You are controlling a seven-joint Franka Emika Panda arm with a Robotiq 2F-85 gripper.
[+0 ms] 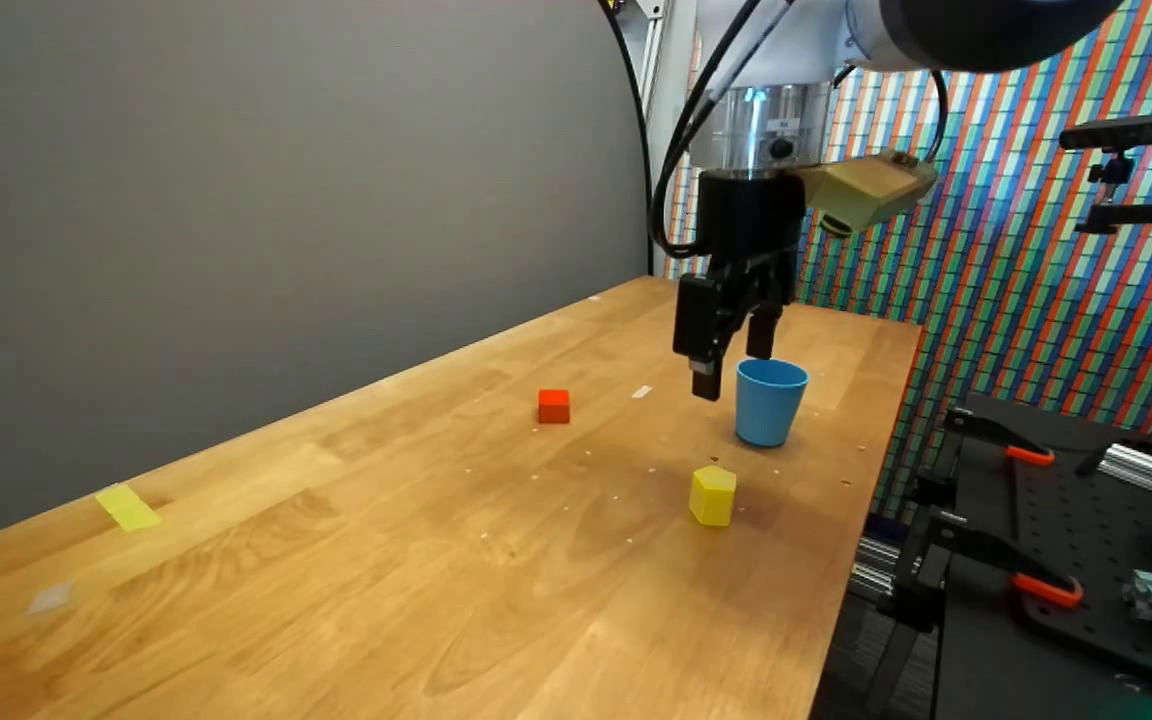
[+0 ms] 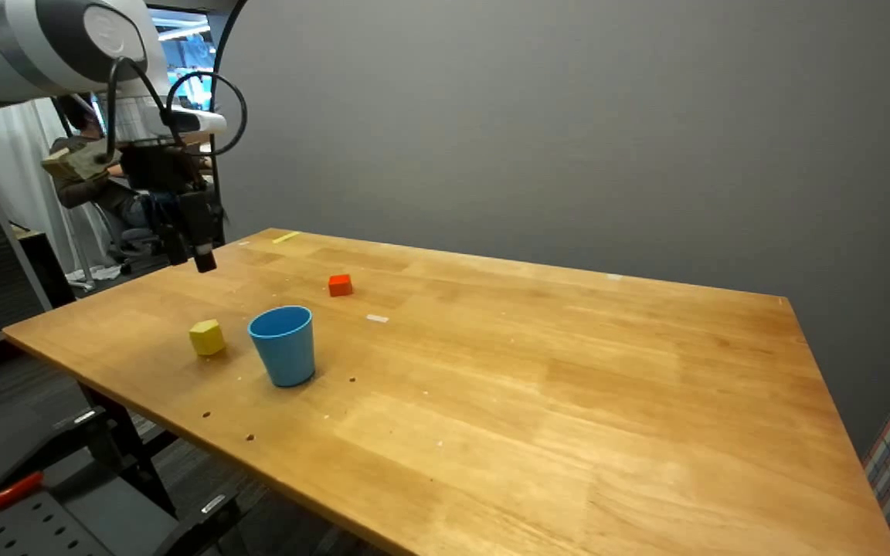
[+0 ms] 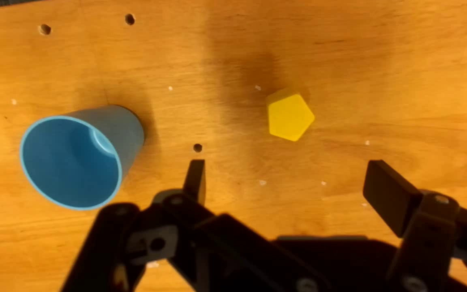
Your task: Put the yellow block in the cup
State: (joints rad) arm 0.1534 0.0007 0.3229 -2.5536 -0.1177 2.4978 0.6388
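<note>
Yellow pentagonal block point(image 3: 291, 117) sat below the empty, wide-spread gripper point(image 3: 286, 176), beyond its fingertips point(image 3: 389, 194) in wrist view; centring before straight descent appeared advisable.

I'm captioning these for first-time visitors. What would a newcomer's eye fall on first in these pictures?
Most likely the light-blue cup, upright on the wooden table, with the bright yellow block near it but not touching. Next, perhaps, the black end effector, hanging above the table, jaws open, holding nothing. In an exterior view, the multicoloured backdrop at the picture's right also stands out.
</note>
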